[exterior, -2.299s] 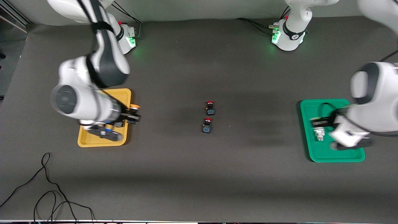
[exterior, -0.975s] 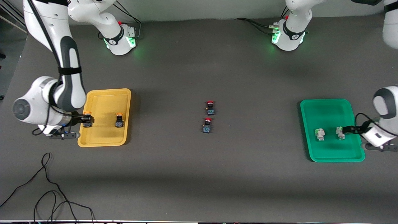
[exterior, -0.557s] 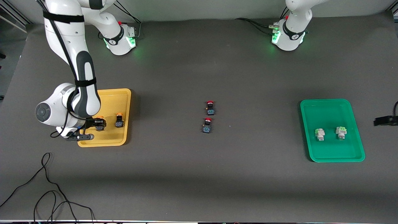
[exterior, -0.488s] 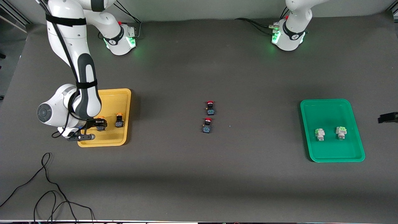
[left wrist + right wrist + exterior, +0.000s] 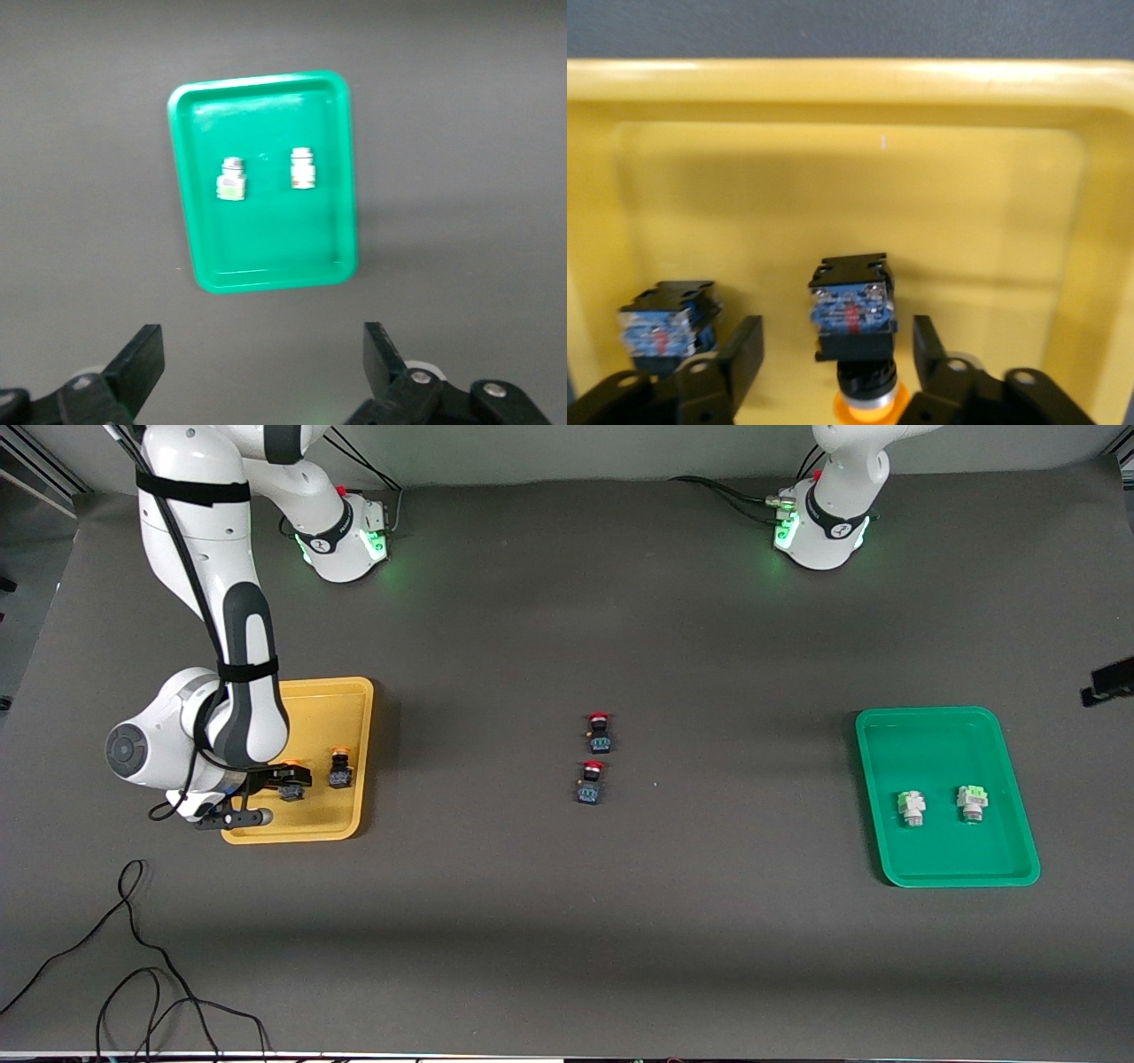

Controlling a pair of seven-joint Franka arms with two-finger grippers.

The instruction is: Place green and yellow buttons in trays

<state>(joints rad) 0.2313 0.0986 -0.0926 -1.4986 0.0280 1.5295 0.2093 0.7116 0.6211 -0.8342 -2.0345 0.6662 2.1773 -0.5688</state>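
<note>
Left claw (image 5: 261,376) now higher above dark matte tabletop (image 5: 567,921).

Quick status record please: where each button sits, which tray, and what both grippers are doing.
yellow tray: two yellow buttons in it, one free, one between the open fingers of the right gripper
green tray: two green buttons resting side by side
red buttons: on the table mid-way between the trays, untouched
left gripper: open, empty, high above the green tray
remaining: right gripper to withdraw
</note>
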